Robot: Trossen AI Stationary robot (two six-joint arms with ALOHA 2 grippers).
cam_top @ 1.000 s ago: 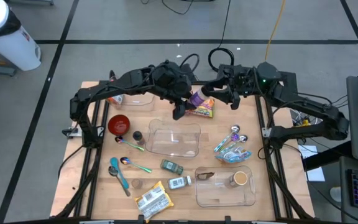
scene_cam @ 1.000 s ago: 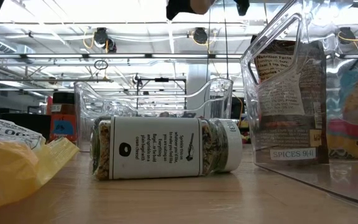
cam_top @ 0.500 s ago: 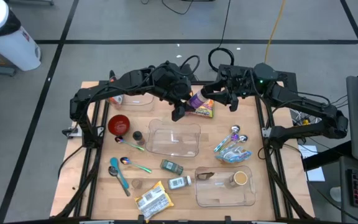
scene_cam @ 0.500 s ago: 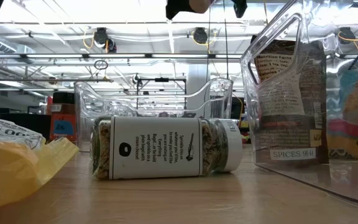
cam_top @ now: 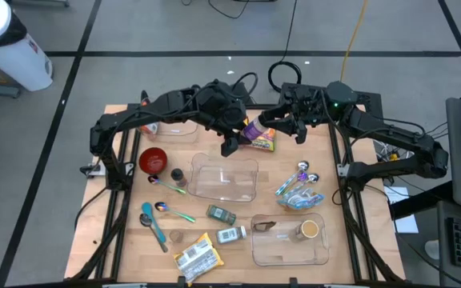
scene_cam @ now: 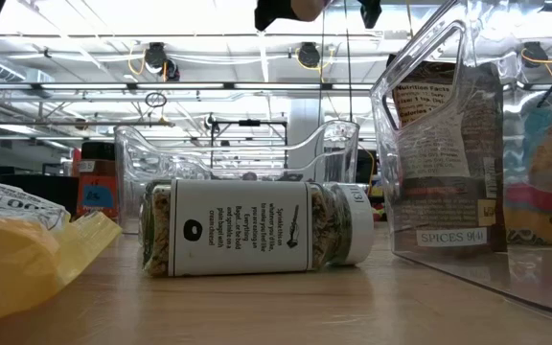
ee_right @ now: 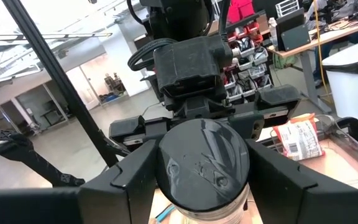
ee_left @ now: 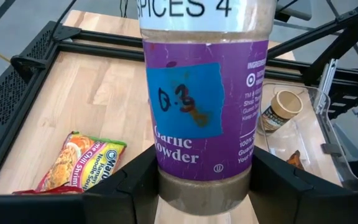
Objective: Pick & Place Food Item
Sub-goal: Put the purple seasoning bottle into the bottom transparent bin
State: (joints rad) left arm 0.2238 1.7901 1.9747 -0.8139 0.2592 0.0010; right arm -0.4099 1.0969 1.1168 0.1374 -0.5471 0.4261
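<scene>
A garlic powder jar with a purple label and a black lid hangs in the air over the table's far middle, lying roughly level between my two arms. My left gripper comes from the left and is shut on the jar's bottom end. My right gripper comes from the right and is shut on its lid end. In the low view only the tips of the grippers show at the top edge. My left gripper pinches the jar's bottom end between its two fingers, one on each side of the round wall. The fingers lie along the jar, slanting down from the table's left. The jar is lifted clear. My right gripper has its two fingers on opposite sides of the lid end, the lid's top facing its wrist. It comes roughly level from the table's right, along the jar.
Below the jar lies a noodle packet. A clear bin stands mid-table, another with a cup at the near right, a third far left. A red bowl, spoons, spice jars and a yellow packet lie around.
My right gripper's fingers have drawn in around the jar's lid end. The jar and my left gripper have stayed where they were.
</scene>
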